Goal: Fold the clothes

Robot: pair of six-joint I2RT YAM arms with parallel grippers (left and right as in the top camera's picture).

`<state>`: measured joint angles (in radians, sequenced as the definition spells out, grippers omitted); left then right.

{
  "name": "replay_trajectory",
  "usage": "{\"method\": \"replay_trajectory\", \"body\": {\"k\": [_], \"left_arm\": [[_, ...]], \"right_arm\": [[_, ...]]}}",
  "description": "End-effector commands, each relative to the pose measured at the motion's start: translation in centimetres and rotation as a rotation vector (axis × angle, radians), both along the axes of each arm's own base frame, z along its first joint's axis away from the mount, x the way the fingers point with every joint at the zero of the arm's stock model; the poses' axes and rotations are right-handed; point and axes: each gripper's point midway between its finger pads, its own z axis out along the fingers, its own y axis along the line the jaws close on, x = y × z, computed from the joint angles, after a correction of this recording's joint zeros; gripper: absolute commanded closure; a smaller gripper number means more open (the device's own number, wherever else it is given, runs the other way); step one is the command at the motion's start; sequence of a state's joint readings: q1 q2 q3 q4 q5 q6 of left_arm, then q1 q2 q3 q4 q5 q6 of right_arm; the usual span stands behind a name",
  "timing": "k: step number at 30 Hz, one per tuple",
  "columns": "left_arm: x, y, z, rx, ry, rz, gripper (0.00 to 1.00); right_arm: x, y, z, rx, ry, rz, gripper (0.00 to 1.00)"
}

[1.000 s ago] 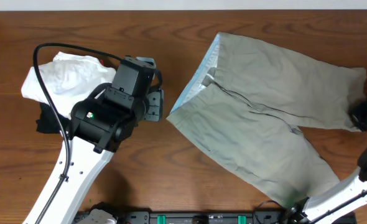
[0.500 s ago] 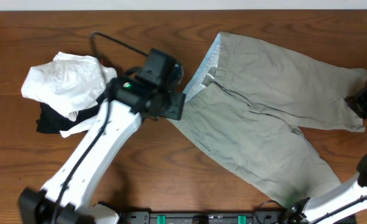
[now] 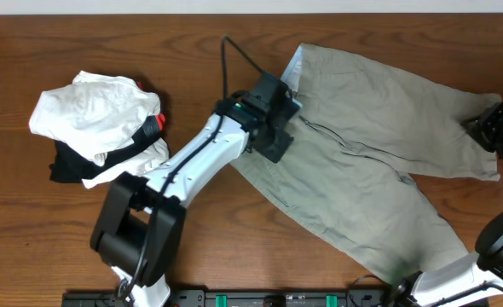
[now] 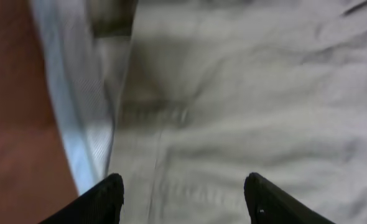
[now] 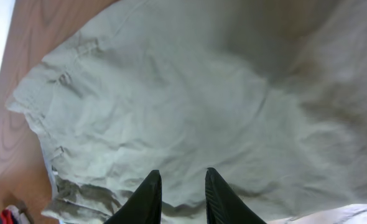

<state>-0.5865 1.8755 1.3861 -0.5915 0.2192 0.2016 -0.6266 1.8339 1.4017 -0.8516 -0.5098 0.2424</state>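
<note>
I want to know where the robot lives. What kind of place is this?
Probably a robot practice lab, not a home: a white robot arm reaches over a wooden table, khaki shorts lie spread out for folding, and a pile of other clothes sits nearby.

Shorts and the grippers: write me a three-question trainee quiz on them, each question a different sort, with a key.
1. True or false: the jaws of the left gripper stand open above the shorts.
2. Multiple choice: in the overhead view, what lies to the left of the shorts? A. a pile of white and black garments B. a basket C. a folded towel
3. Fill in: the inner waistband of the shorts is pale ____.
Key: 1 true; 2 A; 3 blue.
</note>
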Motion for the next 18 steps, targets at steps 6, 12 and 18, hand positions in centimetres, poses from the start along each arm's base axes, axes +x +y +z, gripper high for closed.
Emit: {"method": "replay_trajectory", "body": {"k": [6,12,18], "left_arm": [[3.5,-2.2,-0.8,-0.044,-0.154,-0.103,0.37],[3.3,-3.4,-3.2,-0.084,-0.102,-0.132,0.43],[3.6,-3.5,-3.9,-0.085,-0.106,-0.131,0.87]], "right_arm": [[-0.2,1.4,0.3,-0.001,0.024,0.048,0.78],[-1.2,1.4,-0.3,-0.027,0.087,0.042,0.78],[-1.1,1.8,-0.3,-0.026,0.091,0.052,0.79]]}}
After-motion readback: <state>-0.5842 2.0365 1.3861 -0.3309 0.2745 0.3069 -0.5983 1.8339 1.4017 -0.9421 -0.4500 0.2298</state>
